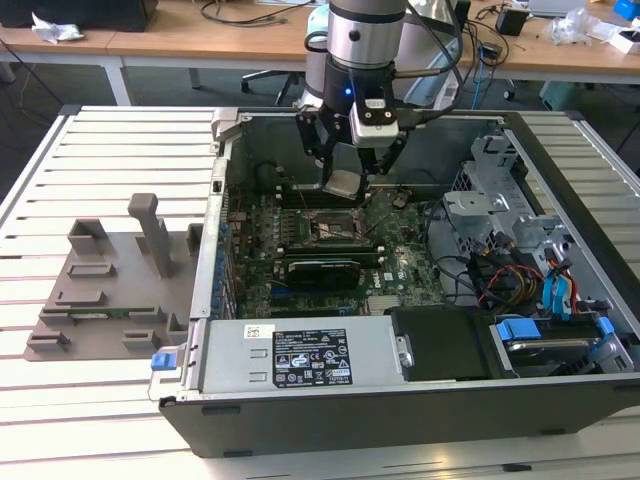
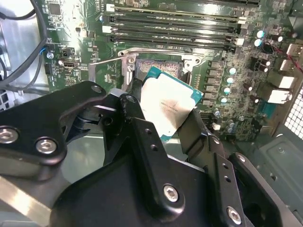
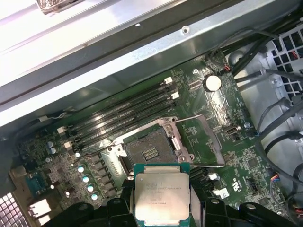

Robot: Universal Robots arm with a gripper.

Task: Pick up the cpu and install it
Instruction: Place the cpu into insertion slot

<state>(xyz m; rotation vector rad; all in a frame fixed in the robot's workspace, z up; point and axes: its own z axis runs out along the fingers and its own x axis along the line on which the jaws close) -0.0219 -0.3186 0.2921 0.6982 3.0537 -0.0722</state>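
**Cpu** (image 1: 343,183): small flat square chip with a silvery metal lid and a thin green rim. It is held in the air inside the open computer case (image 1: 400,425), above the motherboard (image 1: 400,262) and clear of it. In both wrist views the lid (image 2: 168,106) (image 3: 162,196) faces the camera, with print on it. It is not seated.

**Gripper** (image 1: 352,176): black, two-fingered, on the arm's silver wrist. The fingers (image 2: 134,111) are clamped on opposite edges of the cpu, as the first wrist view (image 3: 163,209) also shows.

**Socket** (image 1: 330,228): dark square frame on the motherboard, lying below the held chip. In the first wrist view its contact field (image 3: 149,153) lies bare. The metal load plate (image 3: 196,142) is swung open to one side with its wire lever.

**Memory slots** (image 3: 128,111): a row of long black slots just beside the socket.

**Coin battery** (image 3: 212,83): round and silver, on the board near the slots.

**Power supply** (image 1: 300,355): grey box with a white label, at the case's near side.

**Drive cage** (image 1: 500,200): bare metal, on the exterior view's right, with blue tabs and cables below it.

**Grey fixture** (image 1: 110,280): plastic block with slots and posts, on the slatted table (image 1: 100,150) on the exterior view's left, outside the case.
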